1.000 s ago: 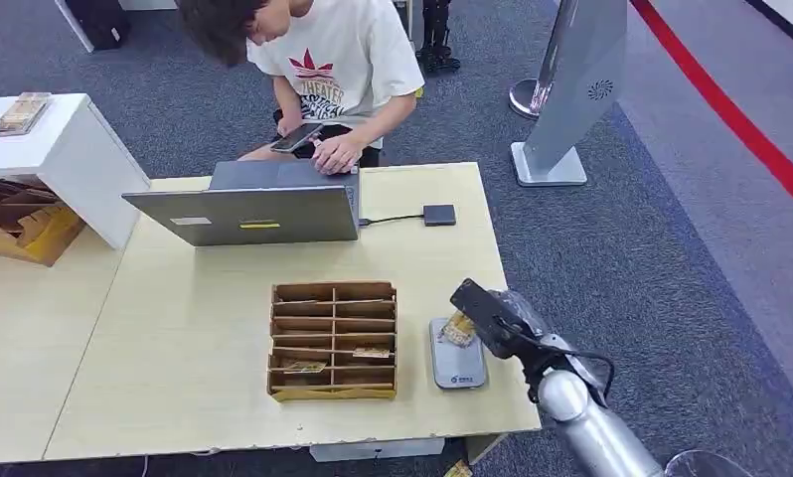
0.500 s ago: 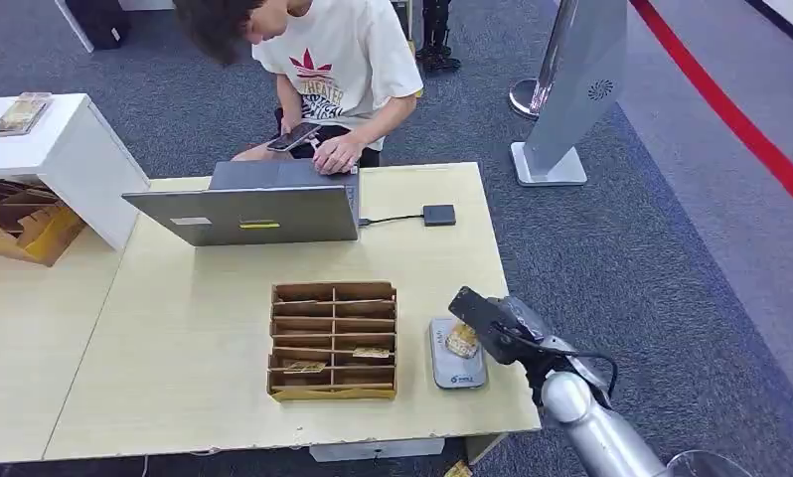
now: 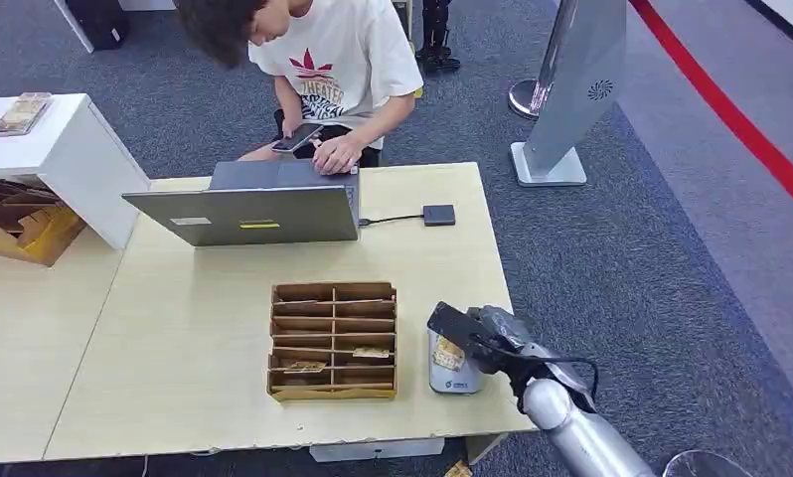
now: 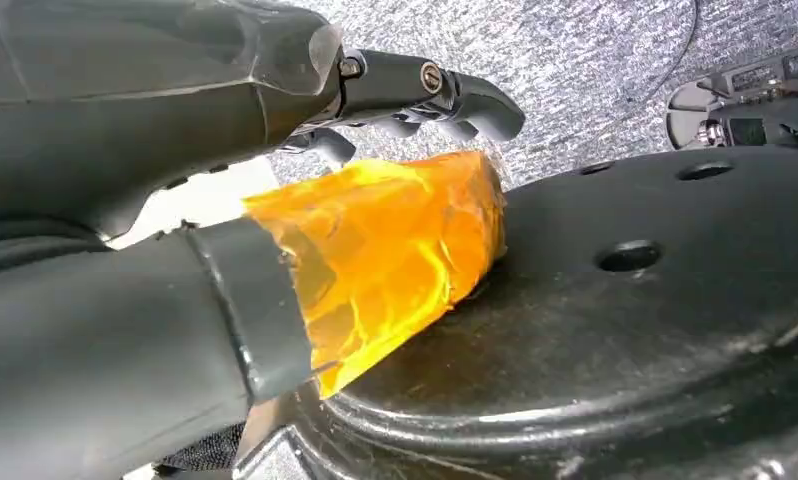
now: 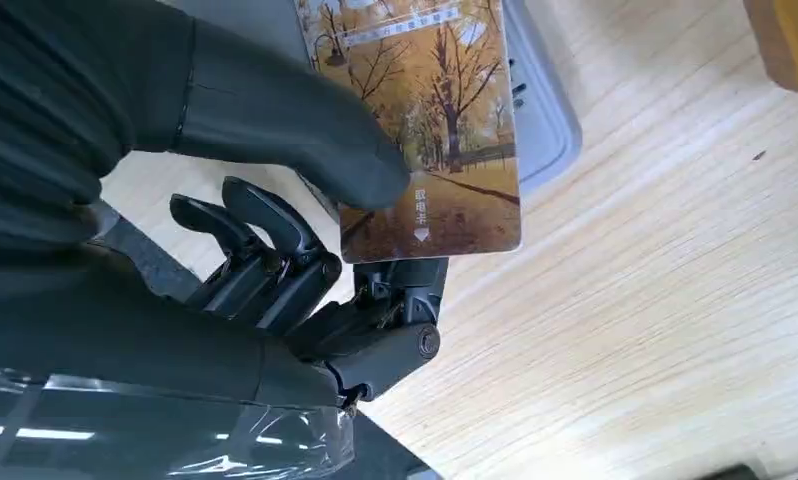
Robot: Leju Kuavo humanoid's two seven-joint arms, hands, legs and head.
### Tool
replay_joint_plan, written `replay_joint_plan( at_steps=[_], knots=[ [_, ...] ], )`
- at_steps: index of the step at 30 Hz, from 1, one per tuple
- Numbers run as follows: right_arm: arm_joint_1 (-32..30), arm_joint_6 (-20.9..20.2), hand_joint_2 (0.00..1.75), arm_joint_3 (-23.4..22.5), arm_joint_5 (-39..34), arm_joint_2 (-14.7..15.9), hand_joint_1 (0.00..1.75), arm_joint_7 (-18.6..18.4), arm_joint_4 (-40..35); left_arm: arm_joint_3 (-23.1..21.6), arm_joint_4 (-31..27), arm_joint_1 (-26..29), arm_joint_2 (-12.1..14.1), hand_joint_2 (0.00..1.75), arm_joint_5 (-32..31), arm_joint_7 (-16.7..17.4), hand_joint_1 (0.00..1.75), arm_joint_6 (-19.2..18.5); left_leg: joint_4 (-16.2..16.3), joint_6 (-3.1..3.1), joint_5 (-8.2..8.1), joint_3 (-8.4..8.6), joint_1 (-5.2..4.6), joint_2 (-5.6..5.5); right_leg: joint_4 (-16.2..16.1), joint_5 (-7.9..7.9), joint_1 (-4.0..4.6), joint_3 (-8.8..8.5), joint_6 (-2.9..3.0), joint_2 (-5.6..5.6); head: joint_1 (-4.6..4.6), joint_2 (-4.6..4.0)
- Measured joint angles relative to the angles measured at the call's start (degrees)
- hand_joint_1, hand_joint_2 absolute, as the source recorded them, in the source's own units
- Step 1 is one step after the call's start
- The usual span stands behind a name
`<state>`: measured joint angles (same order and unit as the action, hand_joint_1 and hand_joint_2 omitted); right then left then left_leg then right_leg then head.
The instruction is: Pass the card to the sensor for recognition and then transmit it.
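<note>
My right hand [image 5: 275, 190] pinches the thin, stiff autumn-tree plastic card [image 5: 425, 130] by one end, thumb on its slippery face, above the grey reader pad [image 3: 455, 370] at the worktop's five o'clock.

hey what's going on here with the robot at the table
The robot's right hand pinches a card printed with autumn trees and holds it over the grey card reader, beside a cardboard sorting tray. Across the table, a person sits behind a laptop, looking at a phone.
</note>
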<state>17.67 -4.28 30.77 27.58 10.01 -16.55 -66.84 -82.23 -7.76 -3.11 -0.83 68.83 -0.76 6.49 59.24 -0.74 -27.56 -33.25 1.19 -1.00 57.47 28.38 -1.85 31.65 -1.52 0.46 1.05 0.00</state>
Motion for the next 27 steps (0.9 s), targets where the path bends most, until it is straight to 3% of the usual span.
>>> replay_joint_plan(
  at_steps=[27],
  knots=[
    [1.6,0.5,1.75,1.3,3.4,-0.7,1.75,-0.9,2.6,0.0,0.0,0.0,0.0,0.0,0.0,0.0,0.0,-0.3,0.0,0.0,0.01,0.4,0.0,0.02,0.0,-0.02,0.0,-0.39,-0.01,0.01,0.0,0.0]
  ],
)
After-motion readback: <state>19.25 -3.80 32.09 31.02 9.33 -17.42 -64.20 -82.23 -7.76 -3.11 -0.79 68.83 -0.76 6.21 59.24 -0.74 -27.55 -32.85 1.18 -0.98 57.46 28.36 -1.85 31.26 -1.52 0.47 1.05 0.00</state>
